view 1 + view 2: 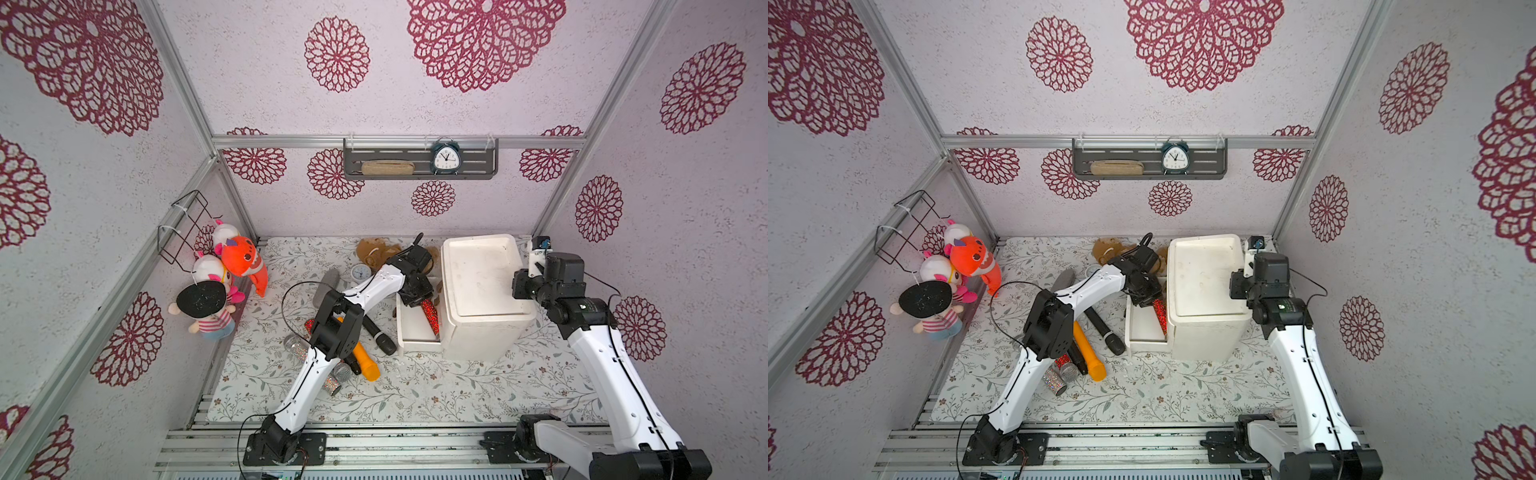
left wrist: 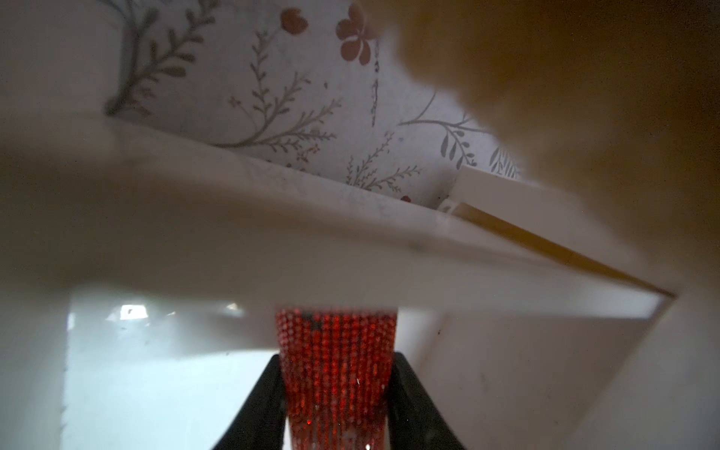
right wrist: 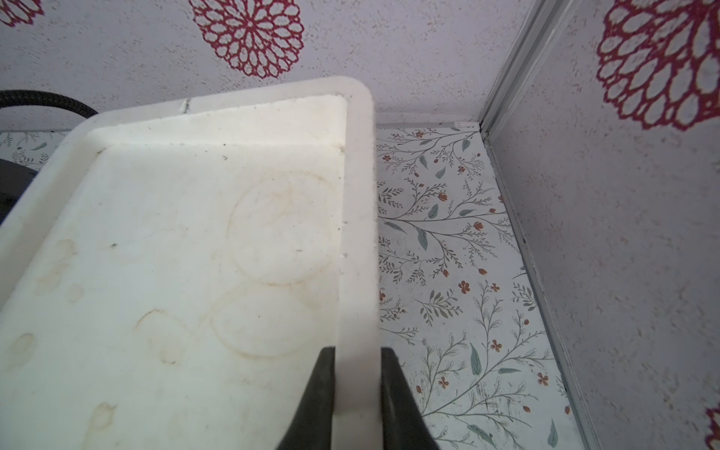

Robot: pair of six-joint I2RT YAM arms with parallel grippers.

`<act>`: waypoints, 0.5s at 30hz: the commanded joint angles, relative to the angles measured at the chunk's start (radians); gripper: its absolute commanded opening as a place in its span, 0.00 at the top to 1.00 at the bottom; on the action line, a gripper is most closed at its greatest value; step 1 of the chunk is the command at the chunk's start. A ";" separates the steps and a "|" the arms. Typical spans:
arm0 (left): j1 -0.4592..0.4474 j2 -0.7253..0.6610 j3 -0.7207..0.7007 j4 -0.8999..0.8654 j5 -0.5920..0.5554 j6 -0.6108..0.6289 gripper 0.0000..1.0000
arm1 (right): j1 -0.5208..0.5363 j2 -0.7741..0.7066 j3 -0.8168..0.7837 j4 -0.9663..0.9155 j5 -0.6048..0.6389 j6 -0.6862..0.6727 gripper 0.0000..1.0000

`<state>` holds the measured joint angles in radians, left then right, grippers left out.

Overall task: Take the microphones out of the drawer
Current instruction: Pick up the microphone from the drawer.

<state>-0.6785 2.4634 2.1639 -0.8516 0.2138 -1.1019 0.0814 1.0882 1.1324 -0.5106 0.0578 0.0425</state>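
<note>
A red glitter microphone (image 1: 430, 316) lies slanted in the pulled-out white drawer (image 1: 417, 345) at the bottom of a white cabinet (image 1: 482, 282). My left gripper (image 1: 420, 300) reaches down into the drawer. In the left wrist view its black fingers (image 2: 269, 389) press both sides of the microphone (image 2: 337, 370), shut on it, under the drawer's rim (image 2: 272, 241). My right gripper (image 1: 520, 286) is at the cabinet's right side. In the right wrist view that gripper (image 3: 357, 352) is shut on the raised rim (image 3: 357, 233) of the cabinet top.
On the floral table left of the drawer lie a black microphone (image 1: 377, 333), an orange one (image 1: 366, 362), silver glitter ones (image 1: 297, 348) and a grey one (image 1: 326, 284). A brown plush (image 1: 374, 251) sits behind. Plush toys (image 1: 239, 257) hang at the left wall.
</note>
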 commanded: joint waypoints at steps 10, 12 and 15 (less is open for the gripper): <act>0.014 -0.232 -0.214 -0.029 -0.022 0.029 1.00 | 0.020 -0.012 0.027 0.081 -0.017 -0.013 1.00; 0.021 -0.272 -0.256 -0.004 -0.021 0.028 1.00 | 0.019 -0.008 0.026 0.078 -0.010 -0.011 1.00; 0.032 -0.325 -0.300 0.019 -0.018 0.032 1.00 | 0.020 -0.004 0.026 0.073 0.003 -0.005 1.00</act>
<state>-0.6487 2.2116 1.8935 -0.8371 0.1692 -1.0866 0.0952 1.0912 1.1328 -0.5140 0.0486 0.0189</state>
